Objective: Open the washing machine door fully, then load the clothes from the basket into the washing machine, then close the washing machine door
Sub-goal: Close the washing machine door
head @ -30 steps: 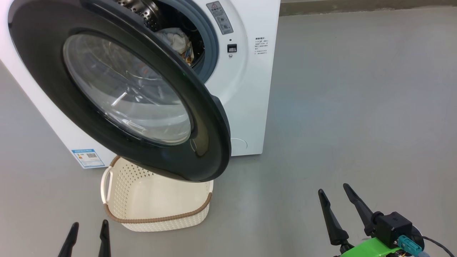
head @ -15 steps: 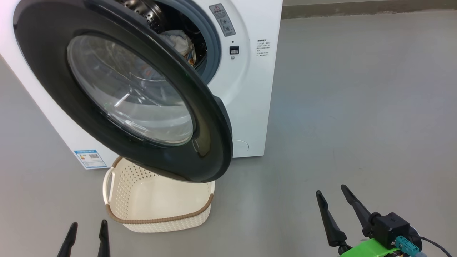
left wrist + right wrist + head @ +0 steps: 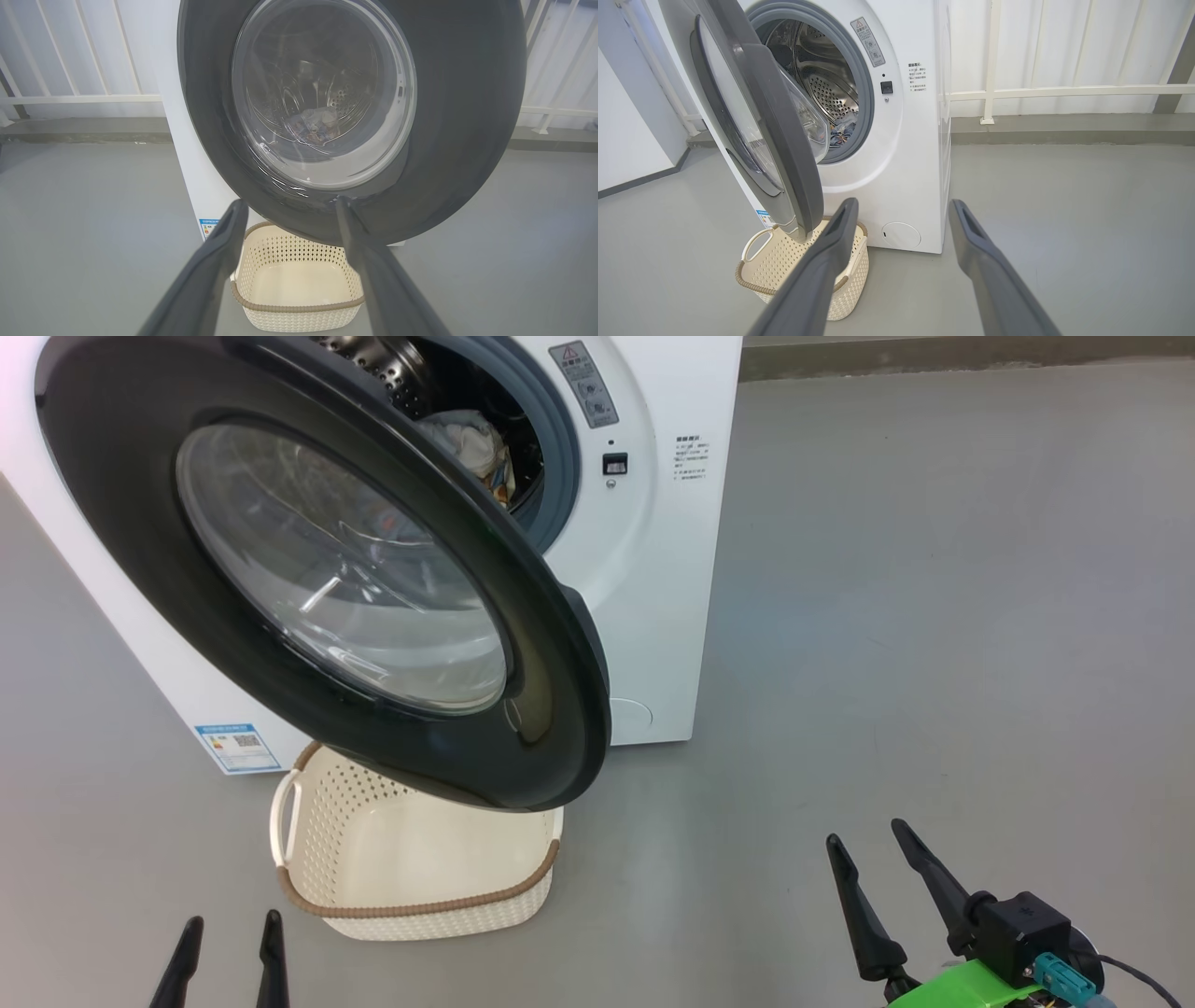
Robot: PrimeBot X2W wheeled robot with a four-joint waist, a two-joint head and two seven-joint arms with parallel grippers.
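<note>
At the lower left of the head view, the left end effector (image 3: 233, 922) hangs released, fingers spread and holding nothing. Just right of it the cream perforated basket (image 3: 420, 907) sits on the grey floor (image 3: 934, 616), close against the white washing machine (image 3: 653, 569). The glossy black washing machine door (image 3: 121, 523) stands partly swung out, overhanging the basket's back edge. Behind it, the clothes (image 3: 471, 443) lie inside the steel drum. At the lower right, the right end effector (image 3: 866, 833) is likewise released and empty, well apart from the machine.
</note>
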